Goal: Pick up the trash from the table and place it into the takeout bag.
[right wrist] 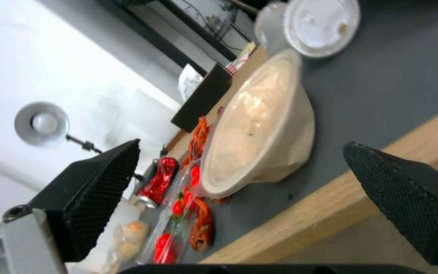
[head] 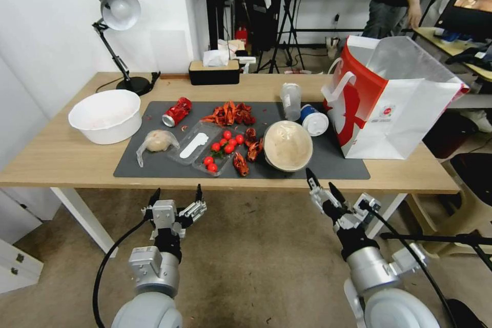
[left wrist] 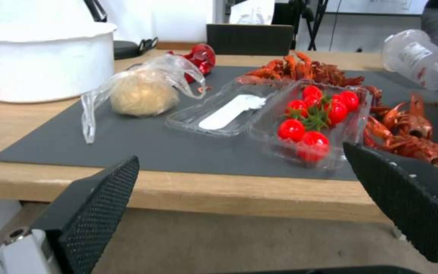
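Left gripper (head: 176, 196): fingers apart, before the table (head: 61, 159) edge.
Right gripper (head: 321, 182): fingers apart, just short of the beige bowl (head: 287, 145).
Takeout bag (head: 389, 107): upright at the table's right end, beside the blue cup (head: 312, 120).

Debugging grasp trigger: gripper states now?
Left gripper: open, empty, short of the table.
Right gripper: open, empty, near the beige round bowl.
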You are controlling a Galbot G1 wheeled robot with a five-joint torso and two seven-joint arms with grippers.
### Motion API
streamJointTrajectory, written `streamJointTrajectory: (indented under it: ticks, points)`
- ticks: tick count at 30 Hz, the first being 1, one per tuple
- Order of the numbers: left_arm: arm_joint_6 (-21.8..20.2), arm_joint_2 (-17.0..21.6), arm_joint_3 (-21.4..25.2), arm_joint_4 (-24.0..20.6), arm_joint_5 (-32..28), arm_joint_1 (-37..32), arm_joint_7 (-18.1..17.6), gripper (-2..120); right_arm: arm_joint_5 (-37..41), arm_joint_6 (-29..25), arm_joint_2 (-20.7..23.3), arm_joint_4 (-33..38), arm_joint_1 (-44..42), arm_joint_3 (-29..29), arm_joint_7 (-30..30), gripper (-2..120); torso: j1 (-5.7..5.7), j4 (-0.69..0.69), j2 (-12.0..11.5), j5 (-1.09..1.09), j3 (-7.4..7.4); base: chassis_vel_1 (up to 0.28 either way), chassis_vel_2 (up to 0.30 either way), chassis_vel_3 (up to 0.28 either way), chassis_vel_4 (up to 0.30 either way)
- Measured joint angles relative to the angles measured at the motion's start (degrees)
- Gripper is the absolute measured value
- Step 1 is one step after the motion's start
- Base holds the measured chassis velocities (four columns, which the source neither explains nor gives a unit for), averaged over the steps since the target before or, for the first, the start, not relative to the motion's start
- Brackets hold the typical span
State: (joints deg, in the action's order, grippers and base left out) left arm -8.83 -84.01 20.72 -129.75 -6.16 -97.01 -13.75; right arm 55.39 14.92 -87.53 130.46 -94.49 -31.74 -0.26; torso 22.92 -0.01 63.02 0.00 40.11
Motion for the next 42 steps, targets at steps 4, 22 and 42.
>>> streamJointTrajectory:
  ticks: [4, 22, 42]
  points:
    - [0.0, 0.5, -0.3, 0.2, -0.3, 0.1, 0.1, 100, 5.6, 1.8, 0.3, -2.0, 3.5, -0.3, 3.6, 100, 0.00, 0.02, 0.0, 0.01, 0.00, 0.000, 0.000, 0.000, 0.000]
    - [-0.2, 2.4, -0.2, -0.2, -1.6, 0.5, 0.3, 100, 11.4, 7.2, 0.8, -5.4, 14.7, 4.7, 18.8, 100, 0.00, 0.01, 0.0, 0.00, -0.01, 0.000, 0.000, 0.000, 0.000]
    - [0.7, 4.1, 1.5, -1.4, -2.7, -1.3, -0.1, 100, 17.9, 7.9, -1.2, -10.5, 22.6, 6.9, 30.2, 71, 0.00, 0.01, 0.0, 0.00, 0.00, 0.000, 0.000, 0.000, 0.000]
